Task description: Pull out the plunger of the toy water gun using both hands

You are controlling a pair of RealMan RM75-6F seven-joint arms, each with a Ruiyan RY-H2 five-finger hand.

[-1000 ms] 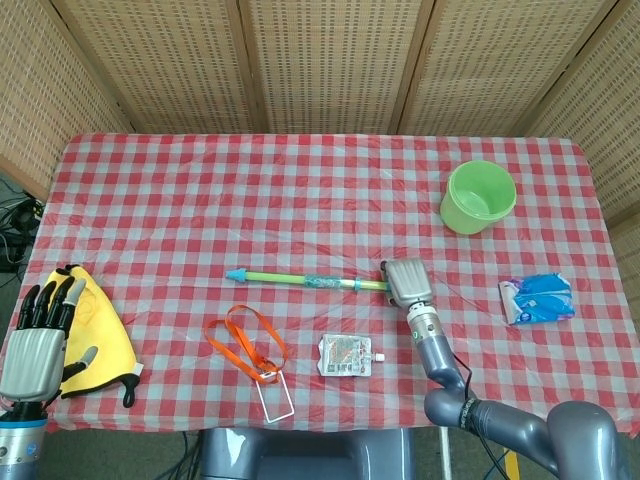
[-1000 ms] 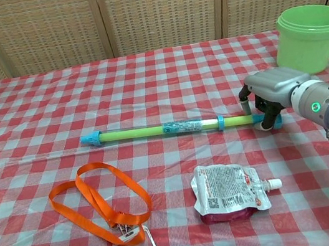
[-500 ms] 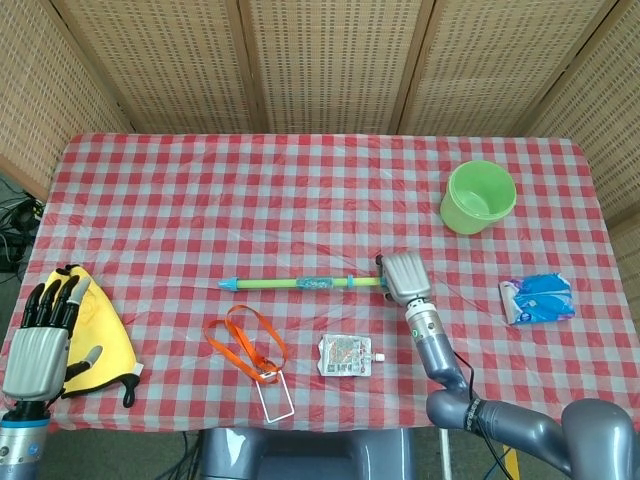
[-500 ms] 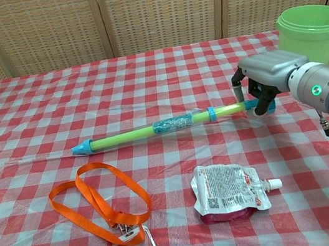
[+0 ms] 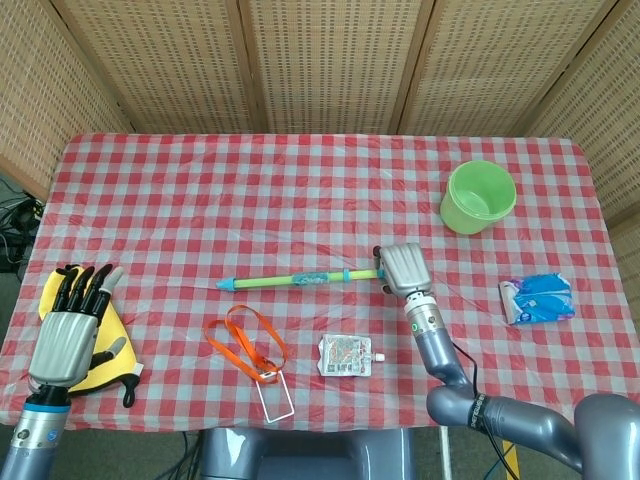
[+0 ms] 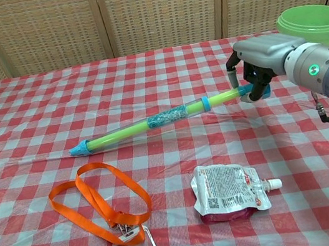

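nearest the robot on the checked worktop [image 6: 161, 180] lie an orange lanyard [image 6: 102, 203] and a flat drink pouch [image 6: 229, 191], both untouched. the left hand [image 5: 68, 335] hangs at the near left corner with fingers spread apart and nothing in them, over a yellow cloth [image 5: 95, 335].

further out, the toy water gun [image 6: 152, 122] slants across the middle of the worktop: its blue nozzle tip rests on the cloth at the left, while the right hand [image 6: 255, 68], fingers curled and clamped around the blue plunger end, holds that end raised.

it looks like a light, stiff, hollow plastic tube, smooth and probably slippery. one hand carries it easily, but the long barrel will likely swing if held only at the end. the sensible holds seem to be the plunger grip, already taken, and the barrel near the printed label or the blue ring, where the left hand could wrap round and brace against the pull.

compared with a second ago, the gun lay flat on the worktop; now its plunger end is lifted and drawn nearer the green tub [image 6: 314, 17], tip trailing. the left hand has moved up and inward a little.
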